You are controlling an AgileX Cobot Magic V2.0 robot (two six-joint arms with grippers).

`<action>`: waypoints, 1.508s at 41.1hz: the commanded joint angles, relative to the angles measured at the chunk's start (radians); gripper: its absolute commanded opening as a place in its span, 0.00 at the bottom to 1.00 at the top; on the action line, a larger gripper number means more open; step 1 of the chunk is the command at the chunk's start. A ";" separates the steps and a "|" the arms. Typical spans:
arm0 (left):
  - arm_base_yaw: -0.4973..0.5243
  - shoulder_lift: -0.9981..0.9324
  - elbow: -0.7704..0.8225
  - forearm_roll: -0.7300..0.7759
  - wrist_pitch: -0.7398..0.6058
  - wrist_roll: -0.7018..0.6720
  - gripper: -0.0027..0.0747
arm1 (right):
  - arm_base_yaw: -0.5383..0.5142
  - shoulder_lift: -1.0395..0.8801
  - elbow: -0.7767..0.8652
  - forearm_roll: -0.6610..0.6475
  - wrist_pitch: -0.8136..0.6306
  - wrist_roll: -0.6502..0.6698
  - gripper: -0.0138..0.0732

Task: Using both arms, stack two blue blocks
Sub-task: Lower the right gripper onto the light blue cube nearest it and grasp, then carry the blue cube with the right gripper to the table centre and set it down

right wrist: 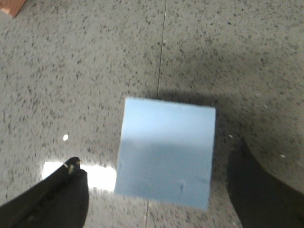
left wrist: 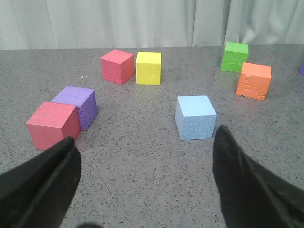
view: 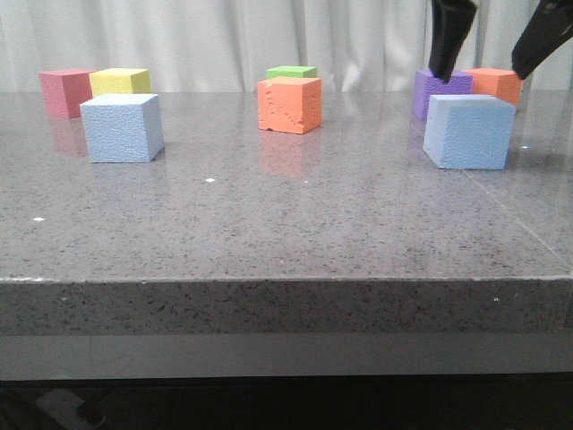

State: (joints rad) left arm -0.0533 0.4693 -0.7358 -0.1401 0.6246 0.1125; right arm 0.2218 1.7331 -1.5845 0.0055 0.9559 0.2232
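The grey speckled counter (view: 286, 233) fills the foreground of the front view; on its right side one blue block (view: 469, 131) is seen resting flat, and on its left side the other blue block (view: 122, 127) is seen, the two well apart. The right gripper (view: 494, 61) is held above the right-hand block, its two dark fingers (view: 448, 38) spread wide to either side and touching nothing; in the right wrist view the same block (right wrist: 165, 152) lies between the parted fingers (right wrist: 52, 202), seen from above. The left gripper (left wrist: 145, 156) is shown in its wrist view with fingers (left wrist: 247, 183) likewise apart and empty, the left-hand blue block (left wrist: 194, 117) standing on the counter just beyond them. A purple cube (view: 440, 91) and an orange cube (view: 495, 84) are placed behind the right-hand block; a larger orange cube (view: 290, 104) with a dented face sits mid-counter, a green cube (view: 292, 72) behind it. A pink cube (view: 64, 91) and a yellow cube (view: 120, 81) are set side by side behind the left-hand block; in the left wrist view another purple cube (left wrist: 77, 106) and a red cube (left wrist: 53, 124) are seen touching each other.
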 commanded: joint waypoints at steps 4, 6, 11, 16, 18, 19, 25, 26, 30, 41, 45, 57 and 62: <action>0.000 0.011 -0.034 -0.005 -0.073 -0.008 0.76 | -0.003 0.036 -0.076 -0.006 -0.025 0.023 0.85; 0.000 0.011 -0.034 -0.005 -0.073 -0.008 0.76 | -0.003 0.055 -0.077 -0.006 -0.025 0.023 0.85; 0.000 0.011 -0.034 -0.005 -0.073 -0.008 0.76 | -0.003 0.088 -0.077 -0.006 -0.022 0.023 0.85; 0.000 0.011 -0.034 -0.005 -0.073 -0.008 0.76 | -0.003 0.097 -0.077 0.003 -0.022 0.023 0.76; 0.000 0.011 -0.034 -0.005 -0.073 -0.008 0.76 | -0.003 0.097 -0.077 0.006 -0.022 0.023 0.70; 0.000 0.011 -0.034 -0.005 -0.073 -0.008 0.76 | -0.003 0.097 -0.079 0.008 -0.022 0.023 0.68; 0.000 0.011 -0.034 -0.005 -0.073 -0.008 0.76 | 0.012 0.095 -0.114 0.039 0.036 0.023 0.63; 0.000 0.011 -0.034 -0.005 -0.073 -0.008 0.76 | 0.018 0.094 -0.122 0.039 0.050 0.023 0.63; 0.000 0.011 -0.034 -0.005 -0.073 -0.008 0.76 | 0.074 0.088 -0.157 0.039 0.092 0.023 0.63; 0.000 0.011 -0.034 -0.005 -0.073 -0.008 0.76 | 0.286 0.102 -0.251 -0.059 0.113 0.204 0.63; 0.000 0.011 -0.034 -0.005 -0.073 -0.008 0.76 | 0.348 0.119 -0.279 -0.150 0.115 0.308 0.63; 0.000 0.011 -0.034 -0.005 -0.073 -0.008 0.76 | 0.405 0.197 -0.305 -0.254 0.096 0.436 0.63; 0.000 0.011 -0.034 -0.005 -0.073 -0.008 0.76 | 0.405 0.215 -0.305 -0.245 0.045 0.436 0.69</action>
State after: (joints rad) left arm -0.0533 0.4693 -0.7358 -0.1401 0.6246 0.1125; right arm 0.6285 1.9949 -1.8563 -0.2121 1.0652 0.6540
